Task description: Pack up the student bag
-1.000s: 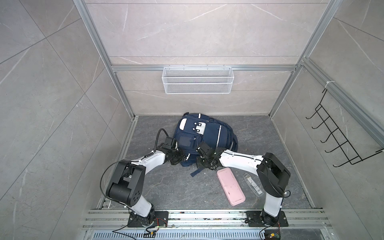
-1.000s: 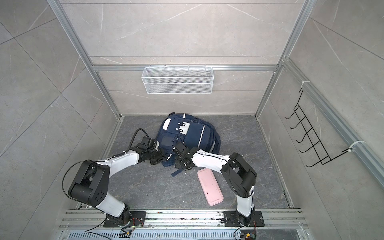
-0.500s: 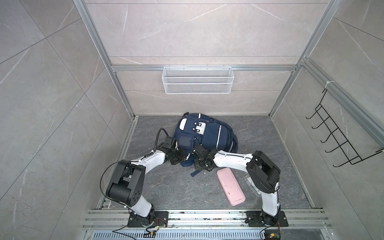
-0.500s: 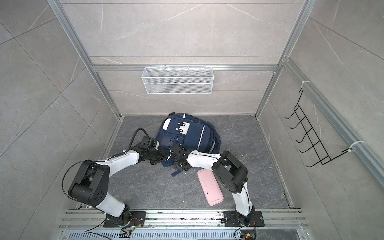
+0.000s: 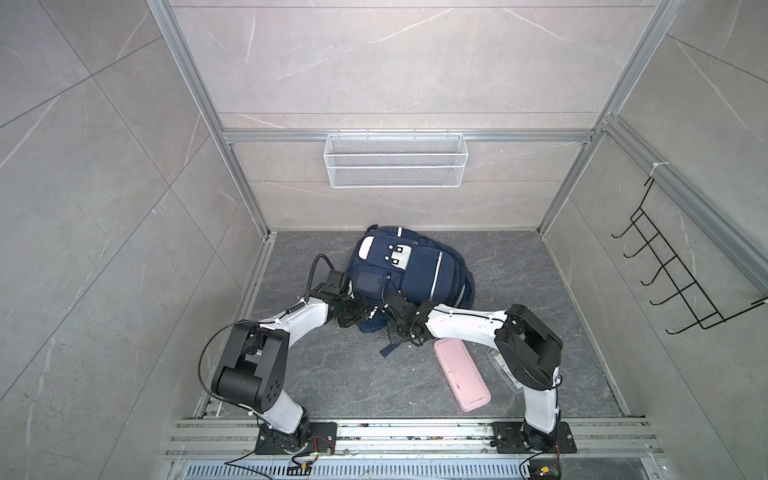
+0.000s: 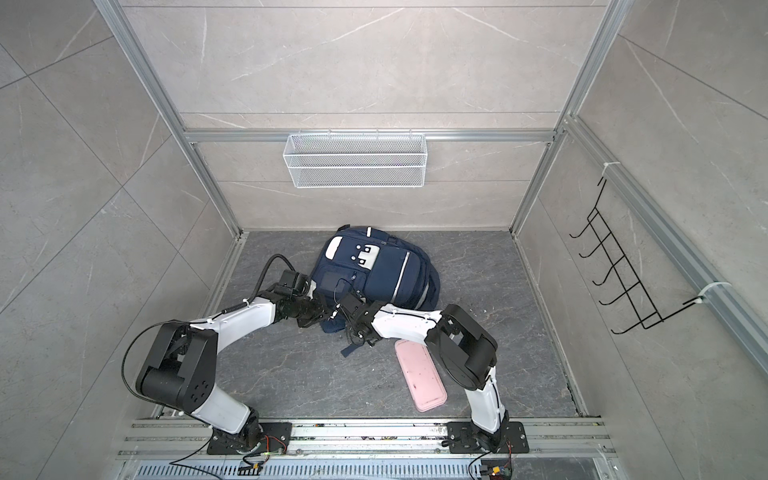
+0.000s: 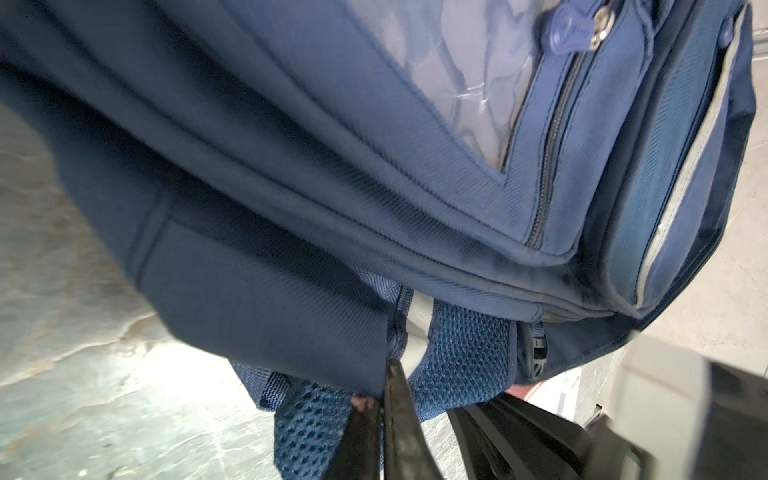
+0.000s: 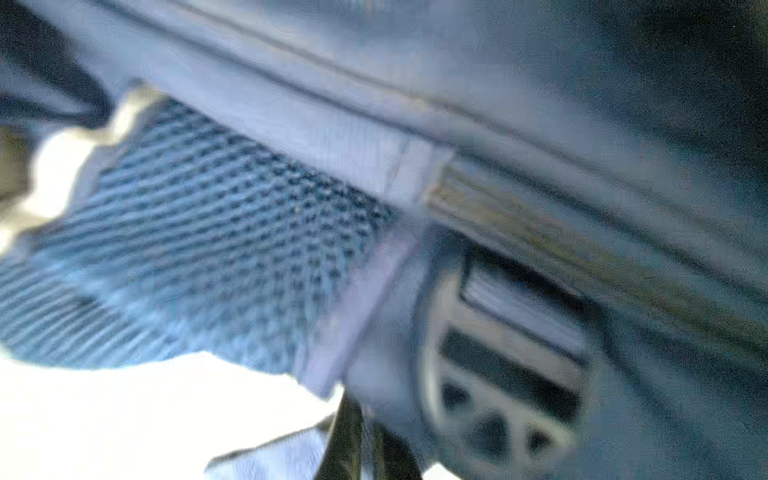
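My left gripper (image 7: 379, 392) is pinched tight on the student bag (image 5: 415, 272) at its near edge. The right gripper (image 8: 360, 419) is closed too (blurred, hold unclear).

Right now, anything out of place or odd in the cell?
Nothing damaged or spilled. The student bag lies askew near the back wall, with one strap trailing loose on the floor. A pink case and a clear flat item, partly under the right arm, lie outside the bag.
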`<state>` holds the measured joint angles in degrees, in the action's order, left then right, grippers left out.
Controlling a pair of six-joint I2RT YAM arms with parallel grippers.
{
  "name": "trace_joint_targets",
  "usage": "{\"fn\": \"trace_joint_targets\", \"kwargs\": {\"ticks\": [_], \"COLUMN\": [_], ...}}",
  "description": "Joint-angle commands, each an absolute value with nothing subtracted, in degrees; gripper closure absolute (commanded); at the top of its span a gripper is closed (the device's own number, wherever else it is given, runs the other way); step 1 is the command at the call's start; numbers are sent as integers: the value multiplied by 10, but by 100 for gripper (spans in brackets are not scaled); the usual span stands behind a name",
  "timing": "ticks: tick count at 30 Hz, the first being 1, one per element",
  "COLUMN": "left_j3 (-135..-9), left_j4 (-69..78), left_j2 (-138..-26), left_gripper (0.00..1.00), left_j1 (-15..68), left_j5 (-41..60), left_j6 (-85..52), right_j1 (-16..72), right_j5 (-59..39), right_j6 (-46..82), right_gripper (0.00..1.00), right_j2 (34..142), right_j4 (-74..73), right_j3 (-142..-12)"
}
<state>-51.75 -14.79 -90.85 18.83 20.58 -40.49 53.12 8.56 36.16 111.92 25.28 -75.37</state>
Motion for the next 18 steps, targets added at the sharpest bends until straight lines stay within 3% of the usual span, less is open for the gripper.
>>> {"fn": "trace_joint_targets", "kwargs": {"ticks": [1, 18], "left_j3": [-539, -527], "left_j4": [-156, -153], "left_j2": [-901, -891], "left_gripper": [96, 100], "left_j1": [168, 147], "left_j5": [195, 156], "left_j6": [-384, -410], "right_j1": [535, 535], "right_j5": [85, 91], "right_j6": [353, 372], "right_gripper": [100, 100], "right_j2": [1069, 948], "right_j4": [276, 278], "right_j3": [-741, -643]}}
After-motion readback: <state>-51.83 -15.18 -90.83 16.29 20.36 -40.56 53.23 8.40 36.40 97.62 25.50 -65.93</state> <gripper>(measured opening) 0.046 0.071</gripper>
